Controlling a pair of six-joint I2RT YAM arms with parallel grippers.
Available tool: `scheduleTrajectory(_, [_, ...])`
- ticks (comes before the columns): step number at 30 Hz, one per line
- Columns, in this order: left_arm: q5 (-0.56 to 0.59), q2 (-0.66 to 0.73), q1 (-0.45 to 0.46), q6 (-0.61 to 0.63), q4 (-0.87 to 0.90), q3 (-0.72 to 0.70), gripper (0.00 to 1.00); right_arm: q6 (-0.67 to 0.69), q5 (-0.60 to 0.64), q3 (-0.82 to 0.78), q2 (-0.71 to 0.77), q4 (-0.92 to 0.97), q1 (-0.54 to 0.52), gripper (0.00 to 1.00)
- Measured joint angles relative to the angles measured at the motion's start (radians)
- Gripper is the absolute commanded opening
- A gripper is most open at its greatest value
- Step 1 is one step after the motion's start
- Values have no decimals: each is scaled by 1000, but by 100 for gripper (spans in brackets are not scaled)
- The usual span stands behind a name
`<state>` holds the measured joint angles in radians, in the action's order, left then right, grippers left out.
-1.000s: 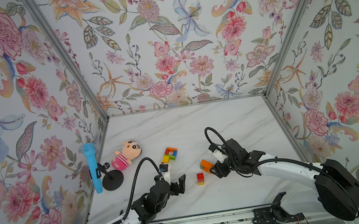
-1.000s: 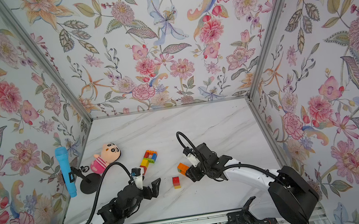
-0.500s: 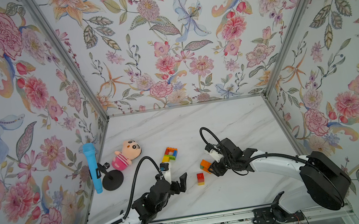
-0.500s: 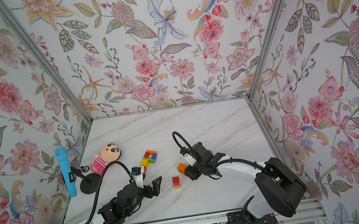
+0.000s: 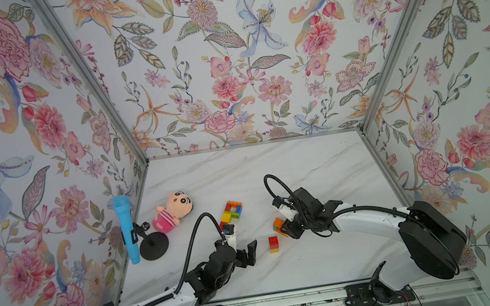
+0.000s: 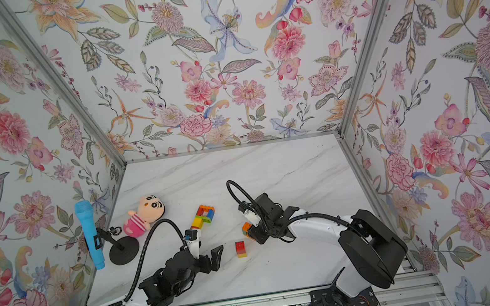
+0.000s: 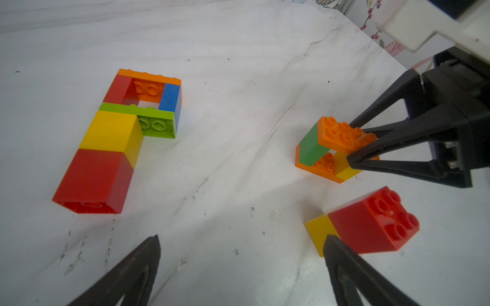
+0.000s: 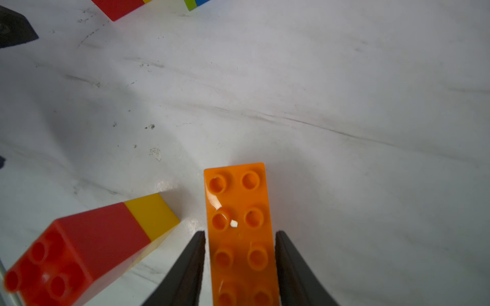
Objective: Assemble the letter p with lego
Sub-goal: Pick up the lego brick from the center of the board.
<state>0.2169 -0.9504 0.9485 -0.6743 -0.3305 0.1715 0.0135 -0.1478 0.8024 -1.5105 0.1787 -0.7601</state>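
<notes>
Clearly the long orange studded plastic brick [image 8: 238, 212] is the piece in play. It caps a small stack of green, yellow and orange bricks [image 5: 278, 223] near the middle of the white marble table [image 5: 272, 169]. The many-coloured P-shaped lego figure [image 5: 231, 211] lies at its ten o'clock, and a red-and-yellow brick pair [image 5: 273, 244] stands upright at seven. The right gripper [image 8: 240, 233] has a finger hard by each long side of that brick, though whether they truly pinch I cannot tell. I'd want the squeeze square across those sides and the lift straight, since the stack beneath looks liable to tip or come along. That arm reaches in low from four o'clock, wrist angled down. The left gripper [image 7: 242, 238], spread wide and empty, hovers at nine o'clock of the standing pair, its arm stretched in from seven.
</notes>
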Motion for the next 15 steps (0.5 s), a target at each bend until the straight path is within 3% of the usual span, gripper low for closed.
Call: scheduleTrajectory(15, [-3,43,11,8,31,13,99,0,37,3,12,16,0,28])
